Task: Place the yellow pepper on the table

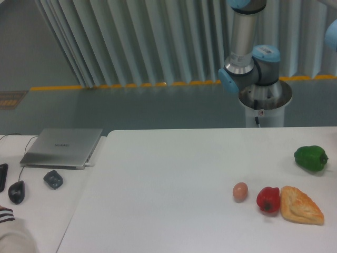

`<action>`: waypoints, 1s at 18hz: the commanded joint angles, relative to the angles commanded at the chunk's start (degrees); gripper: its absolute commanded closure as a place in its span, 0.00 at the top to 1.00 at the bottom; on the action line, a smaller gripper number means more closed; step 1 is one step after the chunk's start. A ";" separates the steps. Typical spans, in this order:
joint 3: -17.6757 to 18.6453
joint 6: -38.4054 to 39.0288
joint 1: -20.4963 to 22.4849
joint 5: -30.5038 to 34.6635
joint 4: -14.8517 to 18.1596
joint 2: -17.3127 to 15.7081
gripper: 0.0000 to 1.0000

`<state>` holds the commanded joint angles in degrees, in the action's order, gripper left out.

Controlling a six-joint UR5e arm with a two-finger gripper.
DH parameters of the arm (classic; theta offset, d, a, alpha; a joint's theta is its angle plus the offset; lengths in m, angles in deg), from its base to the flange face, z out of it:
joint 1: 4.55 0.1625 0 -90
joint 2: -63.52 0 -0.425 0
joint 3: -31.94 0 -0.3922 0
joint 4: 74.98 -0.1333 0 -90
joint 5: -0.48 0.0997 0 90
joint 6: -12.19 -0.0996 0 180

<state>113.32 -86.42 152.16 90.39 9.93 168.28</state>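
The big white table filled most of the view, and the yellow pepper was not on it anywhere. It could not be seen at all, so my guess was that the job was not done, and that the pepper was up out of view or somewhere off to the side. The robot arm stood behind the far edge of the table on the right. Mostly its lower part showed: a round white base, a blue and grey joint, and a grey tube going straight up out of the top of the view. The gripper was out of view too, so nobody could tell whether it was holding the pepper or holding nothing. To the left sat a white desk with a shut grey laptop on it. On the table near the right edge lay a golden pastry, and a green pepper lay farther back. A red pepper was touching the left side of the pastry. A small brown egg sat just beside the red pepper. What was left, I think, was to bring the yellow pepper down onto a bare part of the table.
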 joint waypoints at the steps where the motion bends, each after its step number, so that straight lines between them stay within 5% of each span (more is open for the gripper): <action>1: -0.09 0.00 0.00 -0.35 0.00 0.00 1.00; 13: 3.16 0.09 0.26 -0.88 -0.96 -1.58 1.00; 16: 7.02 0.53 3.16 -1.06 -10.17 -2.19 1.00; 18: 8.35 0.70 3.95 -0.80 -12.39 -2.99 1.00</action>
<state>121.67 -85.72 156.11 89.59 -2.46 165.30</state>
